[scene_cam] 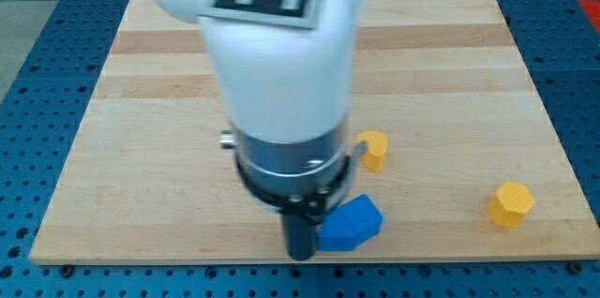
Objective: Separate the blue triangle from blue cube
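Nearest the counter's (pixel 141 101) bottom edge, my tip (pixel 300 256), a bare dark rod with no fingers to spread, touches the left side of a blue plastic block (pixel 352 225), shape unclear; a second blue block is against that one's right side. Rightward sit a yellow cylinder (pixel 374 150) and yellow hexagonal block (pixel 510 204), well apart.

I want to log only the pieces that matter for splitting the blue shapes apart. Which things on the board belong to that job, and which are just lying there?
Job:
- blue block, shape unclear; a second blue block shows too, against its right side
- my tip, at their left

Lying about:
- yellow block, near the arm
- yellow block, at the view's right
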